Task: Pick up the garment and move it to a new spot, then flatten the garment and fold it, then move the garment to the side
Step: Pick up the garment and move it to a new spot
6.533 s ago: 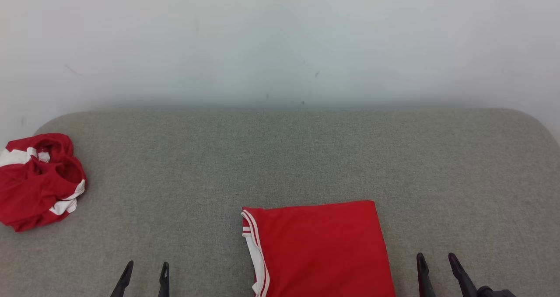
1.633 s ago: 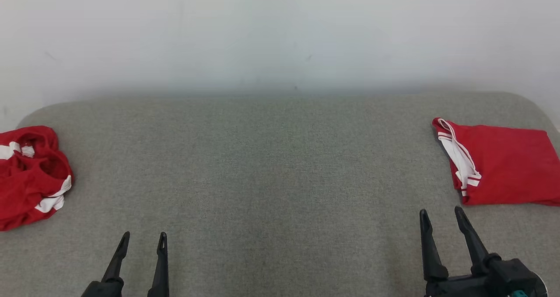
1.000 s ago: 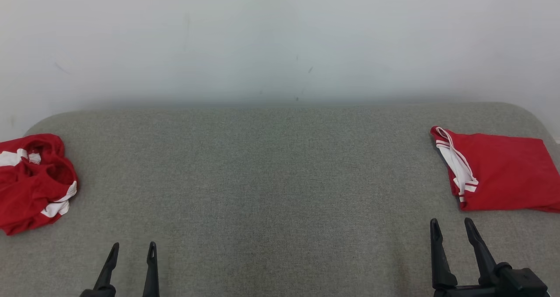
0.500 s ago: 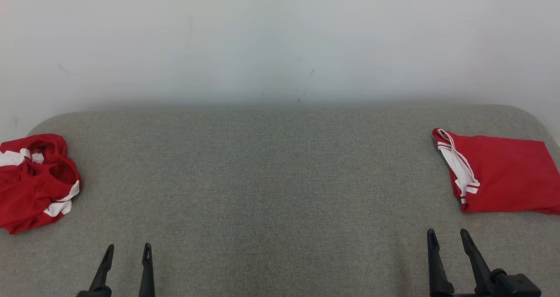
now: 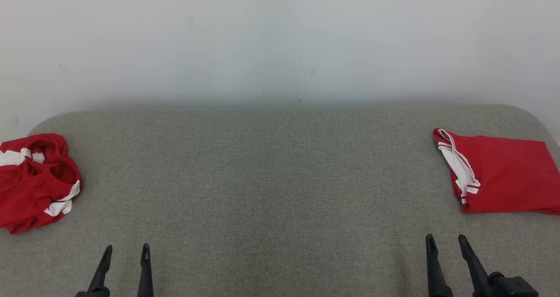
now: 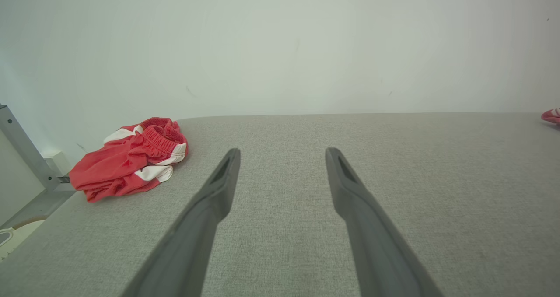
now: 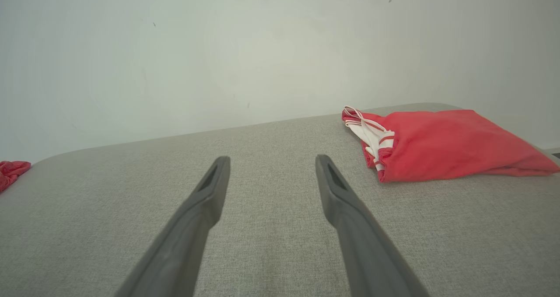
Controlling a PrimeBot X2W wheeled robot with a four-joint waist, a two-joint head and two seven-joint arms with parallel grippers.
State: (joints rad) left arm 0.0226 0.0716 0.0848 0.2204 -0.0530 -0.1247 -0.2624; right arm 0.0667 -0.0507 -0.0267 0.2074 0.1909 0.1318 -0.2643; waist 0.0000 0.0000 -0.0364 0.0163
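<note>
A folded red garment [image 5: 503,176] with white trim lies flat at the right side of the grey padded table [image 5: 271,179]; the right wrist view has the same garment [image 7: 442,146] ahead and to the right of my fingers. My right gripper [image 5: 446,242] hovers open just in front of it, nothing between its fingers. At the lower left my left gripper [image 5: 127,252] is open and holds nothing. In the left wrist view its fingers [image 6: 218,187] point over bare grey cloth.
A crumpled red and white garment [image 5: 37,181] sits at the table's left edge, also in the left wrist view [image 6: 131,157]. A white wall [image 5: 280,43] rises behind the table. A metal frame post [image 6: 22,148] stands past the left end.
Both grippers have risen slightly. The folded garment, which lay at the front centre several seconds ago, now rests at the right.
</note>
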